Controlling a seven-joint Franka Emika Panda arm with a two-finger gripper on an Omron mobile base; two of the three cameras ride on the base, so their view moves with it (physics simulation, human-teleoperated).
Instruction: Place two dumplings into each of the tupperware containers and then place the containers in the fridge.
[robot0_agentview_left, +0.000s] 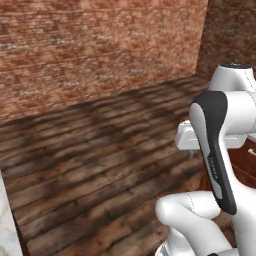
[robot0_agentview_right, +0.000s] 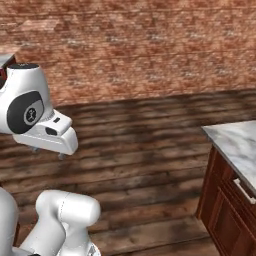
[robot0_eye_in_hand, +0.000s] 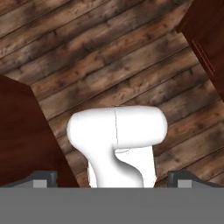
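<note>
The dumplings, the tupperware containers and the fridge are out of view. My gripper (robot0_eye_in_hand: 113, 179) points down at the wooden floor, folded in over my own base. Its two dark fingertips (robot0_eye_in_hand: 43, 179) stand far apart at the bottom corners of the hand view, open, with nothing held between them. From the base cameras the white hand (robot0_agentview_left: 191, 137) (robot0_agentview_right: 56, 134) hangs level in front of the arm, above bare floor boards.
A brick wall (robot0_agentview_left: 100, 45) closes off the far side of a dark plank floor (robot0_agentview_right: 140, 150). A marble-topped counter (robot0_agentview_right: 235, 142) on red-brown cabinets (robot0_agentview_right: 225, 215) stands at the right. Another pale counter edge (robot0_agentview_left: 5, 225) sits at the lower left. Dark cabinet faces (robot0_eye_in_hand: 22, 135) flank the hand.
</note>
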